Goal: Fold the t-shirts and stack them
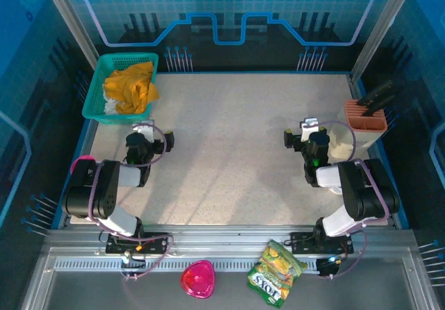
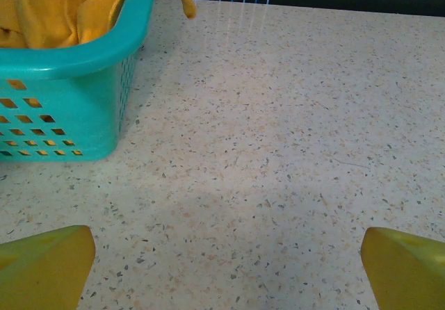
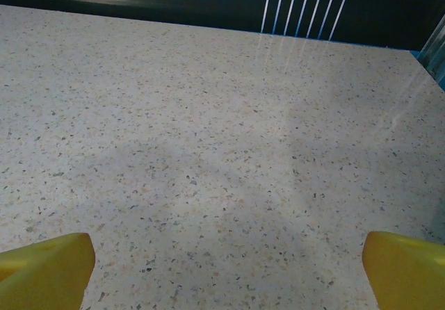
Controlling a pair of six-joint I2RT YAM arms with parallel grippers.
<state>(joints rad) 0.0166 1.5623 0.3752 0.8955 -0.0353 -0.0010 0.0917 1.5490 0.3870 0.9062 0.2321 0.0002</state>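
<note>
Crumpled mustard-orange t-shirts (image 1: pixel 129 87) lie heaped in a teal basket (image 1: pixel 94 105) at the table's back left; in the left wrist view the same t-shirts (image 2: pixel 62 7) spill over the rim of the basket (image 2: pixel 66 108). My left gripper (image 1: pixel 154 138) hovers low over the table just in front of that basket, open, its yellow fingertips (image 2: pixel 45 265) wide apart over bare tabletop. My right gripper (image 1: pixel 300 135) hovers at the right side, open too, with its fingertips (image 3: pixel 403 268) spread over bare speckled surface.
A terracotta block holding dark knives (image 1: pixel 366 115) stands at the right edge, a cream object (image 1: pixel 342 142) beside it. A pink bowl (image 1: pixel 197 280) and a green snack bag (image 1: pixel 274 273) lie on the near ledge. Another pink item (image 1: pixel 81 161) sits behind the left arm.
</note>
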